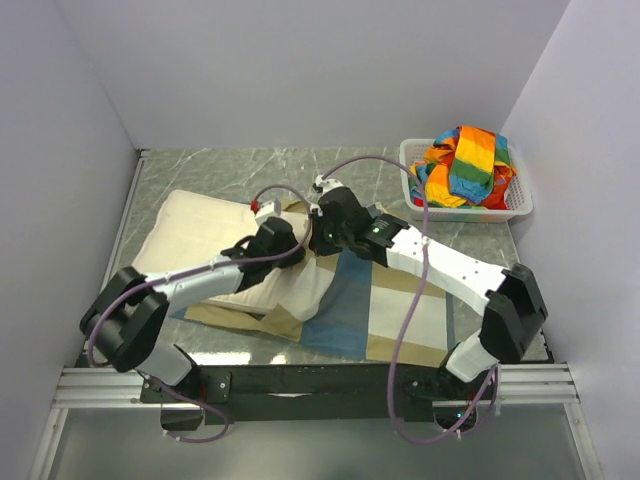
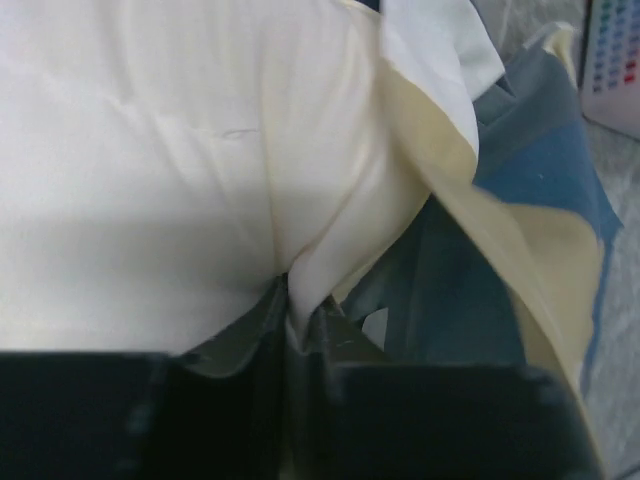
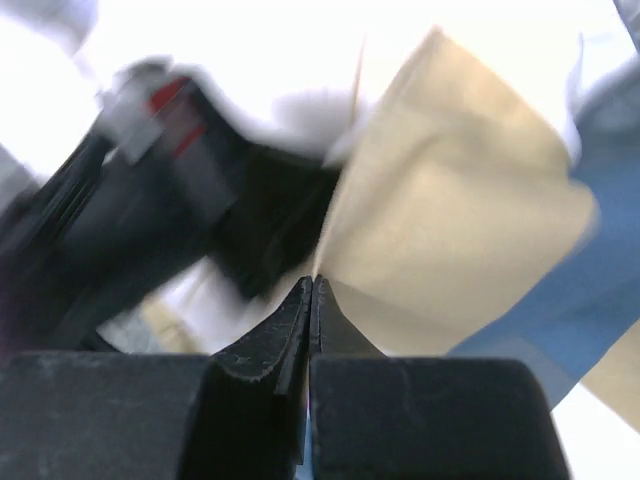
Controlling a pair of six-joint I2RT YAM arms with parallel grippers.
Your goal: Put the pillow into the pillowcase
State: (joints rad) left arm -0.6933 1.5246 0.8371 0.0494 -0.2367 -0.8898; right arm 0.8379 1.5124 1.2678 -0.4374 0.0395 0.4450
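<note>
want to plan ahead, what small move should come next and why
Probably the left pincer should nudge the pillow deeper into the pillowcase: most of it lies outside, while the right pincer holds the mouth's edge.

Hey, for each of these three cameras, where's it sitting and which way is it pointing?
Top external: above and behind the bases, looking down across the table; left arm and right arm show.
Left wrist: on the left gripper, facing the pillow; its fingers pinch a pale fold.
Right wrist: on the right gripper, facing the left gripper; its fingers clamp the pillowcase edge.
Shared: both wrist views show the pillowcase.
</note>
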